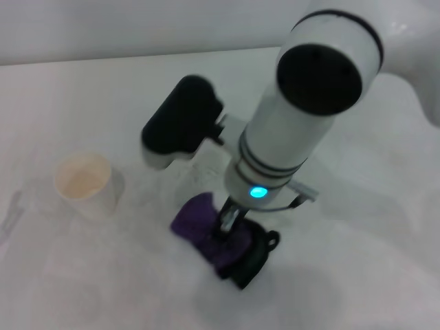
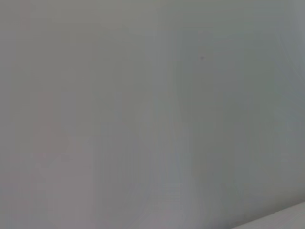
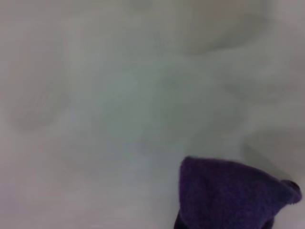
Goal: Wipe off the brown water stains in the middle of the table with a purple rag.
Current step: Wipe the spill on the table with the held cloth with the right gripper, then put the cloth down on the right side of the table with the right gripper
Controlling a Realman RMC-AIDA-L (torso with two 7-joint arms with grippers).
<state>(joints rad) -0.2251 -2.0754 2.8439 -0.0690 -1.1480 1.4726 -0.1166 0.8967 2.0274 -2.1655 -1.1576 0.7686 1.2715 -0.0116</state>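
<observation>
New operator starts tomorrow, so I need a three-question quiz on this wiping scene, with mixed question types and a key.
1. True or false: the right tool is down at the bunched dark purple rag.
2. Which side of that rag is the white paper cup on in the head view? A) the robot's left B) the robot's right
3. Fill in: the rag lies on the plain white ___.

Key: 1 true; 2 A; 3 table.

We record one purple rag (image 3: pixel 228 195), bunched and soft, resting on the white worktop (image 3: pixel 119 95); we also note a faint greyish smudge on the worktop, apart from the rag.
</observation>
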